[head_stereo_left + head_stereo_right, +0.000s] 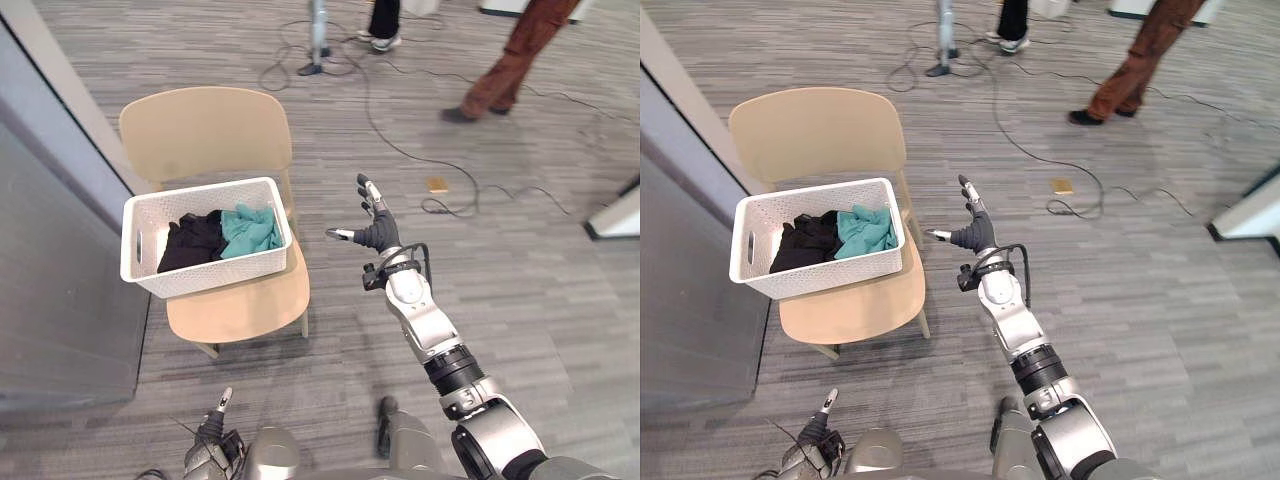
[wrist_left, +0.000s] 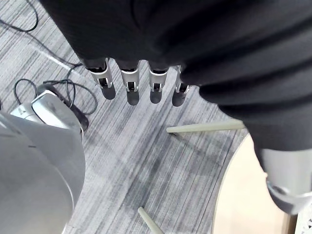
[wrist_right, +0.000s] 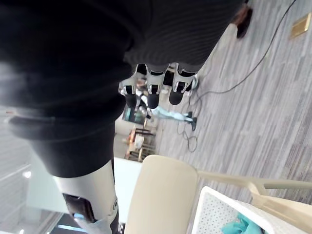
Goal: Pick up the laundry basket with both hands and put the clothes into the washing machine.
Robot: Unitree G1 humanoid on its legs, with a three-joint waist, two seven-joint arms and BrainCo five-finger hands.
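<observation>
1. floor (image 1: 520,250): grey plank pattern. a person's legs (image 1: 505,60) stand at its far edge, well apart from the work.

2. chair (image 1: 205,130): pale wood, set beside the grey side of the washing machine. judged to serve as the raised stand, so the load can be reached from both sides.

3. laundry basket (image 1: 220,270): white, perforated. it sits on the rear part of the chair seat, close to the backrest, and the seat's front edge is bare. a handle slot (image 1: 137,245) shows in the short wall nearest the washing machine. the basket is not yet lifted.

4. clothes: a black garment (image 1: 192,243) and a teal garment (image 1: 248,228) lie inside the basket, the teal one toward the right-hand wall. both sit at or below the rim, so a level lift should keep them in.

5. right hand (image 1: 378,232): raised in the air near the basket's right short wall but apart from it. its fingers are spread and it holds nothing, which is judged to be a pre-grasp posture.

6. left hand (image 2: 130,85): low, near the front legs of the chair. its fingers are straight and it holds nothing. it must rise to the slotted wall before a two-handed lift.
</observation>
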